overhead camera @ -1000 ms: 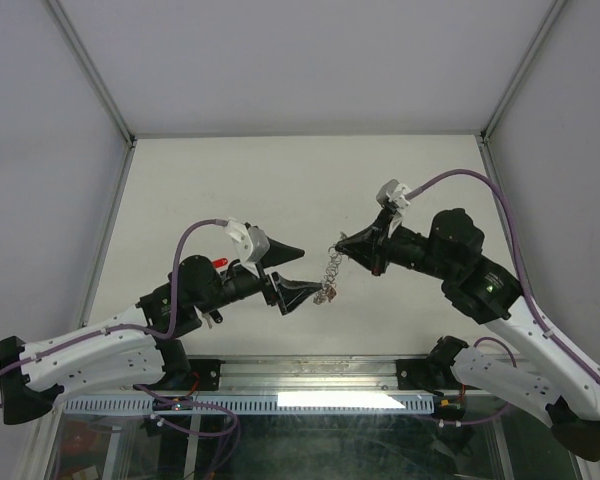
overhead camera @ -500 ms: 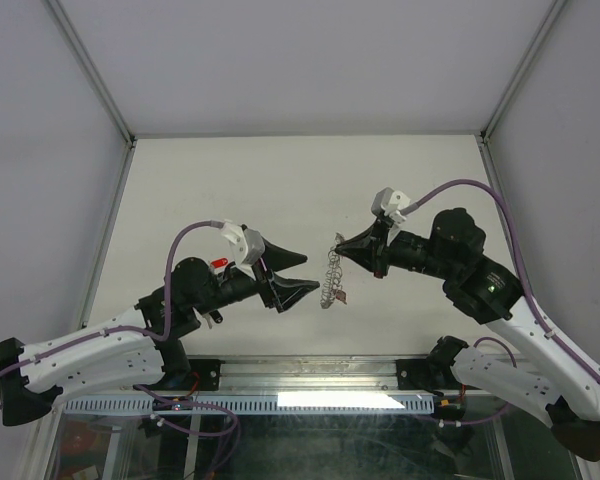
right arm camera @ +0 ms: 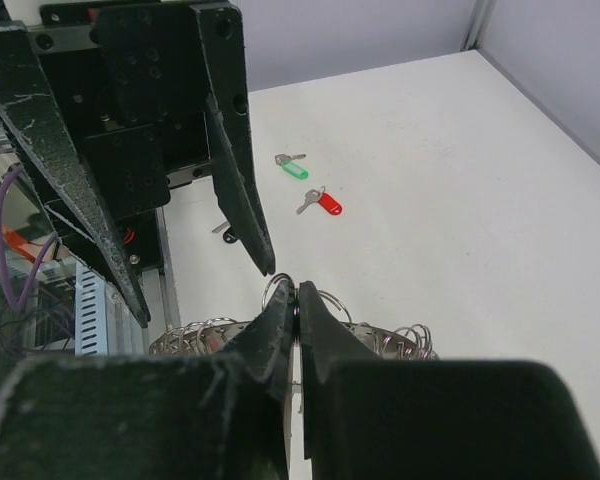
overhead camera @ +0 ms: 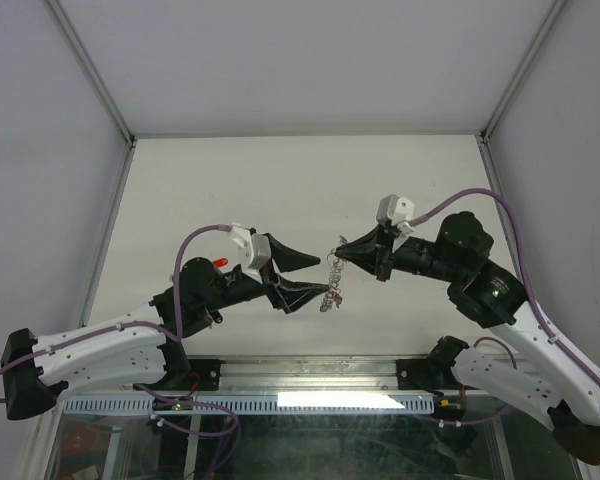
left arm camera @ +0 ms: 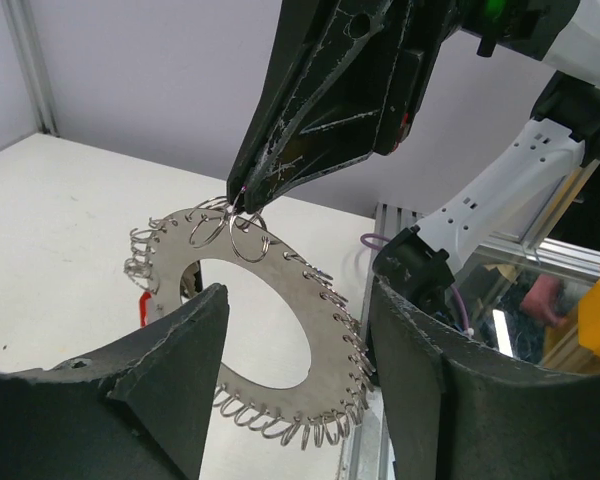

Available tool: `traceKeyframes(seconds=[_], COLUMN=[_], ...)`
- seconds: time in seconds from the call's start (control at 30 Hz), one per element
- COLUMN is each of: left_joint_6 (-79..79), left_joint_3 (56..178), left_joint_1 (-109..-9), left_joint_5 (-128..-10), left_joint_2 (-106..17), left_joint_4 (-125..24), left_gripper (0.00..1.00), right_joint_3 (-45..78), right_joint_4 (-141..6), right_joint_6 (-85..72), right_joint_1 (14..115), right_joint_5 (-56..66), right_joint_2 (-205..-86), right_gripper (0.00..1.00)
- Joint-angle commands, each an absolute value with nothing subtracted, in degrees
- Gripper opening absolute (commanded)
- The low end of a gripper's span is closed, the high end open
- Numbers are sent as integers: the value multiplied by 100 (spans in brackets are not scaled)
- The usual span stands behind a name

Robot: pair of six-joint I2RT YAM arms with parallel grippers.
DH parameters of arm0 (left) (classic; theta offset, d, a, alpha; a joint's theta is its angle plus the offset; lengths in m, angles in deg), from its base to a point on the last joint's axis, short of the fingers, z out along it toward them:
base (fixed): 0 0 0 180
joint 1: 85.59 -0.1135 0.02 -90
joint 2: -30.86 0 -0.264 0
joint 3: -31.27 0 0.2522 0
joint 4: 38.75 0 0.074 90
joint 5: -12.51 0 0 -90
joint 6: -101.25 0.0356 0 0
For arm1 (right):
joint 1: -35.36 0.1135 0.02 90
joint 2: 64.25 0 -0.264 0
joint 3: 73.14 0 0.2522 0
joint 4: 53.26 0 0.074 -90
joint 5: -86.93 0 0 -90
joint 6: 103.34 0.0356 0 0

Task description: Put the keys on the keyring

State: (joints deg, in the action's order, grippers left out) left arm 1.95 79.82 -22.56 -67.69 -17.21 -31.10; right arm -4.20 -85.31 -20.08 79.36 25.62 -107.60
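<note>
The right gripper [right arm camera: 298,300] is clamped tight on a small wire loop [left arm camera: 242,222] at the 11 o'clock rim of the keyring [left arm camera: 290,280], holding it above the table [overhead camera: 280,180]. The left gripper [overhead camera: 323,278] is partly spread, both fingers on the same side of the ring. A green key [right arm camera: 293,168] and a red key [right arm camera: 323,203] lie on the table at 12 o'clock in the right wrist view.

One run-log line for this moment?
right gripper: shut on flat grey metal keyring; left gripper: open beside it; red-headed silver key: on white table
</note>
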Motion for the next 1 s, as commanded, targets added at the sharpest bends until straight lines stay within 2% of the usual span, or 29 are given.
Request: traceKeyframes(seconds=[0.0,0.07,0.27,0.57,0.97], left_joint_6=[272,273,318,216,154], left_joint_3=[8117,8120,8165,8248,8367], left_joint_1=[-2249,-2248,-2250,-2249,-2248], left_joint_5=[-6520,-6478,-6475,-6251,-6181], left_joint_2=[-1784,-1775,-1813,-2030,-2248], left_joint_4=[-2603,-2597,-2589,-2274,-2124], left_gripper=[59,59,44,32,30], right_joint_3=[-420,-461,-591,-602,-603], right_joint_4=[-7832,-7806,-7654,-7628,-7695], right_joint_6=[-2261,-2318,-2456,-2426,-2389], right_joint_1=[7918,7922,7919,7922,7921], right_joint_5=[2801,2869,3057,3163,3234], right_joint_2=[-10507,-10466,-10360,-10345,-10305], right_gripper=[0,0,0,0,0])
